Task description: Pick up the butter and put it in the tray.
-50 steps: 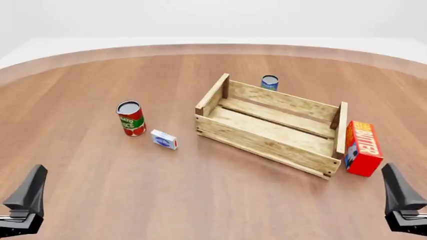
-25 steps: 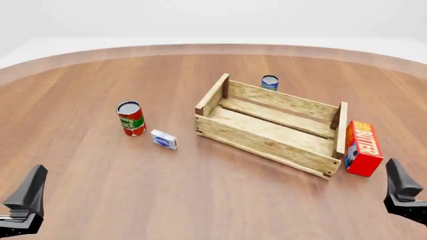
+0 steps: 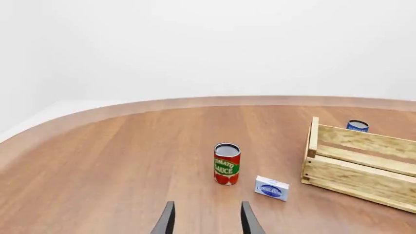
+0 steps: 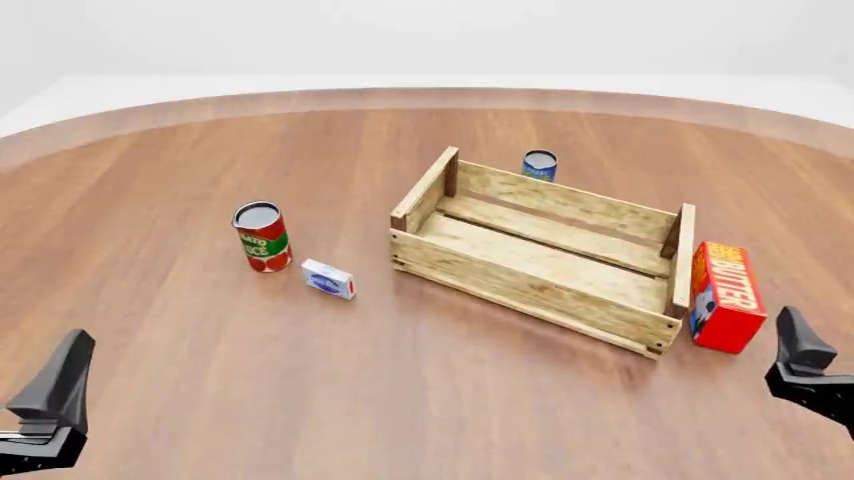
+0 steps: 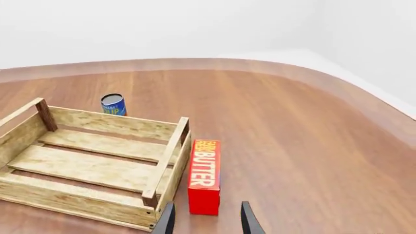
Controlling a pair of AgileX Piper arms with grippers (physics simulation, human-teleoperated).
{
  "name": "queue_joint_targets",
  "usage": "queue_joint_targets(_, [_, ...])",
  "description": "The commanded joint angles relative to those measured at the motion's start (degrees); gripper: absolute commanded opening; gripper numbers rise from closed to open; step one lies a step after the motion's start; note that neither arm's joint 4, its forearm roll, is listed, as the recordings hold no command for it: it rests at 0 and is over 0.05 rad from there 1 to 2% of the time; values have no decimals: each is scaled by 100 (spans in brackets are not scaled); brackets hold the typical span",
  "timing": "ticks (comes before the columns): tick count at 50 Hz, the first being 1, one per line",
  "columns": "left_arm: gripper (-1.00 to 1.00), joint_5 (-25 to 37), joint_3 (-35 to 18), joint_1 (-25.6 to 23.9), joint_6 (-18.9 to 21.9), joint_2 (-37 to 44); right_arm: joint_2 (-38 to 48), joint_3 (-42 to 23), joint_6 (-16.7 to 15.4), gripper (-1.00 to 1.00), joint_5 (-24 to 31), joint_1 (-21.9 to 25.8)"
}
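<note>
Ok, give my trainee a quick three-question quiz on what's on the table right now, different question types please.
1. True or false: the butter is already inside the tray.
2. Which arm's tool is nearer the butter: A) the left tool, B) the right tool?
3. Fill in: the item standing beyond the tray's far wall is a blue ____.

Key
1. False. It stands on the table against the outside of the tray's right end.
2. B. In the right wrist view the butter sits just ahead of its open fingers.
3. Can: the blue can.
</note>
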Motion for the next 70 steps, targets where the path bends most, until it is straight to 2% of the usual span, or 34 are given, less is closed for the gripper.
queue_joint_targets(1, [100, 0, 0, 0, 0, 0, 897, 1, -47, 100, -763, -111])
queue_joint_targets(17, [100, 0, 0, 0, 0, 0, 1839, 3, -68, 100, -1516, -79])
queue_joint_targets(28, [100, 0, 0, 0, 0, 0, 2821, 4, -89, 100, -2353, 50])
queue_joint_targets(42, [100, 0, 0, 0, 0, 0, 3633, 3, -96, 100, -3071, 44])
queue_joint_targets(70, [100, 0, 0, 0, 0, 0, 4695, 4, -155, 100, -4013, 29])
